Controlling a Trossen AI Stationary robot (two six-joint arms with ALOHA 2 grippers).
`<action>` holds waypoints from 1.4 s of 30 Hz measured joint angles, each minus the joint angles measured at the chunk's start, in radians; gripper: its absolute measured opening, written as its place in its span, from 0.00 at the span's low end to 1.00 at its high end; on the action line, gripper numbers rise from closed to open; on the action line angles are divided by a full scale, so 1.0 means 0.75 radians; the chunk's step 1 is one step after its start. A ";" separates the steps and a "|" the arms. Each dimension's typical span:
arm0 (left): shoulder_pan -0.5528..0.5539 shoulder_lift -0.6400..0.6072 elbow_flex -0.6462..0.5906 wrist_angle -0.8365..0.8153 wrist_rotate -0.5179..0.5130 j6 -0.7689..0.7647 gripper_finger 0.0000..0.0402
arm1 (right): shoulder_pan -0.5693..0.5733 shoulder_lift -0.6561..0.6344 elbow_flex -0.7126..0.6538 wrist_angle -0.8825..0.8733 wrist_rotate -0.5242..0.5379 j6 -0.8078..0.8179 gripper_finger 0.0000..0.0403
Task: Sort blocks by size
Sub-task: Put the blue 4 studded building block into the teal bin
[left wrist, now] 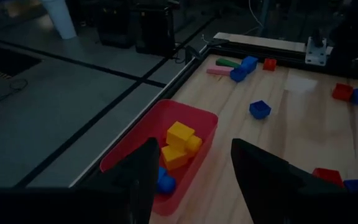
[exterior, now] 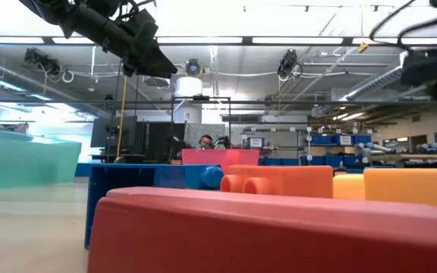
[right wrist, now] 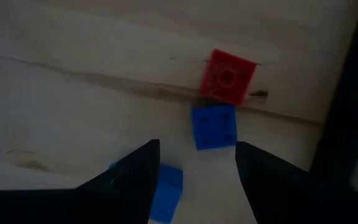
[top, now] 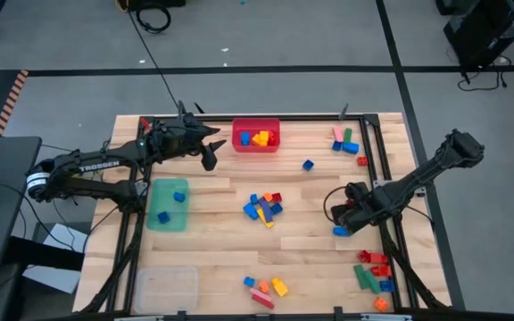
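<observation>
My left gripper is open and empty, raised beside the red bin, which holds yellow, orange and blue blocks; the gripper also shows in its wrist view. My right gripper is open and low over the table at the right. A small blue block lies on the table partly beneath one finger. Past the fingertips lie another blue block and a red block, side by side on the wood. My right gripper points down at the table with the small blue block partly hidden below one finger. I cannot tell whether the finger touches it. The block rests on the table.
A green bin with two blue blocks stands at the left, and a clear bin at the near left. Loose blocks lie in a middle pile, a near pile, a far-right group and a near-right group. A single blue block lies apart.
</observation>
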 joint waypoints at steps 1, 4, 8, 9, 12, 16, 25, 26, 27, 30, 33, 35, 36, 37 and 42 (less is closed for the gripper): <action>0.000 0.000 0.000 0.000 0.000 0.000 0.52 | -0.005 -0.001 -0.036 0.031 -0.006 0.001 0.56; 0.000 0.000 0.000 0.000 0.000 0.000 0.52 | -0.022 0.008 -0.127 0.105 -0.036 0.009 0.57; 0.000 0.000 0.000 0.000 0.000 -0.001 0.52 | -0.039 0.009 -0.229 0.258 -0.045 0.013 0.59; 0.000 0.000 0.000 0.000 0.000 -0.001 0.52 | -0.042 0.009 -0.253 0.290 -0.046 0.013 0.59; 0.000 0.000 0.001 0.000 0.000 -0.001 0.52 | -0.056 0.008 -0.309 0.367 -0.047 0.013 0.59; 0.000 0.000 0.001 0.000 0.001 -0.001 0.52 | -0.060 0.006 -0.329 0.370 -0.067 0.011 0.56; 0.000 -0.006 0.001 0.002 -0.071 0.005 0.52 | -0.060 0.008 -0.306 0.335 -0.081 -0.001 0.38; 0.000 -0.008 0.005 0.001 -0.082 0.005 0.52 | -0.057 0.012 -0.291 0.315 -0.082 -0.005 0.38; 0.000 -0.011 0.010 0.000 -0.083 0.000 0.52 | -0.055 0.012 -0.272 0.287 -0.088 -0.021 0.38; -0.018 -0.019 0.030 0.002 -0.080 -0.003 0.52 | -0.053 0.003 -0.193 0.210 -0.109 -0.085 0.38; -0.058 -0.033 0.054 -0.030 -0.076 0.043 0.52 | -0.048 0.002 -0.086 0.093 -0.105 -0.149 0.38; -0.084 -0.044 0.077 -0.075 -0.074 0.070 0.52 | -0.040 0.003 0.006 0.027 -0.060 -0.174 0.38; -0.097 -0.045 0.088 -0.102 -0.075 0.071 0.52 | -0.036 0.003 0.056 -0.017 -0.025 -0.184 0.38; -0.106 -0.045 0.098 -0.126 -0.074 0.070 0.52 | -0.035 0.002 0.105 -0.053 0.019 -0.198 0.38; -0.150 -0.081 0.121 -0.252 -0.073 0.073 0.52 | -0.031 0.004 0.335 -0.084 0.272 -0.353 0.38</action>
